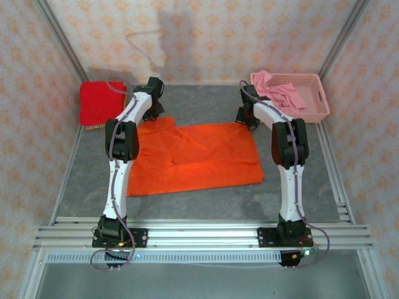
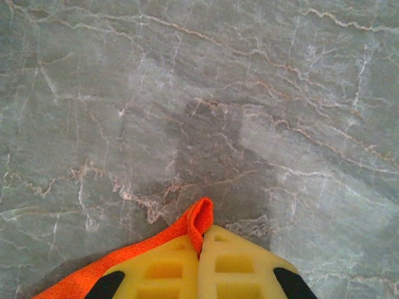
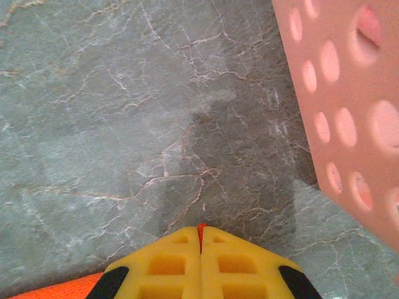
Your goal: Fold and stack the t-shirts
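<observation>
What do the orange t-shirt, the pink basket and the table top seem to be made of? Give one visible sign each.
Orange t-shirt: soft cloth, matte; it creases and drapes.
Pink basket: probably moulded plastic, smooth; stiff walls with regular holes.
Table top: grey, pale-veined marble look; real stone or printed sheet, cannot tell.

One orange t-shirt [image 1: 199, 159], one red t-shirt [image 1: 101, 103], one pink basket [image 1: 312, 116], one pink cloth [image 1: 282, 93], two arms [image 1: 121, 140] [image 1: 288, 143].

Top camera: high behind the arms, overlooking the whole worktop [image 1: 206, 208]. Wrist cameras: close above it, facing down past the left tool [image 2: 201, 235] and right tool [image 3: 201, 232]. All share an edge of the orange t-shirt [image 1: 199, 156].
</observation>
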Available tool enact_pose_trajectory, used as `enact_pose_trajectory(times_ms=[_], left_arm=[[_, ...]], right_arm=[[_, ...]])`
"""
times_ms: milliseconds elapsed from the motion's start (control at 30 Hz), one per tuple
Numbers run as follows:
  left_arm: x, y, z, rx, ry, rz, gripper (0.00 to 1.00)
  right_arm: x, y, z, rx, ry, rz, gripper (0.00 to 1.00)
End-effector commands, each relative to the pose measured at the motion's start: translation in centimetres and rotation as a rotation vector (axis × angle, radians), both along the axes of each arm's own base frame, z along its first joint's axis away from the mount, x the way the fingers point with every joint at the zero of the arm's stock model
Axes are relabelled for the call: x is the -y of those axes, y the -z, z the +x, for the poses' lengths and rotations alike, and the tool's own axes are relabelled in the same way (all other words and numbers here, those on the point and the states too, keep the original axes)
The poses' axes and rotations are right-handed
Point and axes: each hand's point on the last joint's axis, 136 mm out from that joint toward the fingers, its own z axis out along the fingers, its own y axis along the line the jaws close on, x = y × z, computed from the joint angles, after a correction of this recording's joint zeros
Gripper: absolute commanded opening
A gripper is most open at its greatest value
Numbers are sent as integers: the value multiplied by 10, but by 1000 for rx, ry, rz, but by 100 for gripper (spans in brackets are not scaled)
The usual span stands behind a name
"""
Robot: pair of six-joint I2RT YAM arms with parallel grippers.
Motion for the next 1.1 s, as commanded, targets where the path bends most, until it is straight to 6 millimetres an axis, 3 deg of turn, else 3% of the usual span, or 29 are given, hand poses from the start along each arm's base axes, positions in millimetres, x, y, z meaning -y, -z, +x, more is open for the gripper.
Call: enact_pose_trajectory(times_ms=[0, 267, 533, 767, 833, 1067], left_arm=[[-9, -41, -8, 34, -5, 1, 0], [-11, -94, -17, 126, -4, 7, 0], [-13, -131, -47, 176, -14, 1, 0], [-10, -143, -88, 181, -20, -13, 0], [-7, -156, -101, 203, -9, -14, 0], [-1, -153, -146, 174, 4, -12, 0]], right_arm=[[0, -49, 2, 91, 2, 25, 0], [4, -70, -12, 142, 14, 38, 0], [9, -86, -34, 182, 13, 51, 0], [11, -94, -55, 205, 7, 67, 0], [11, -97, -61, 213, 9, 74, 0], [12, -105, -83, 224, 3, 97, 0]])
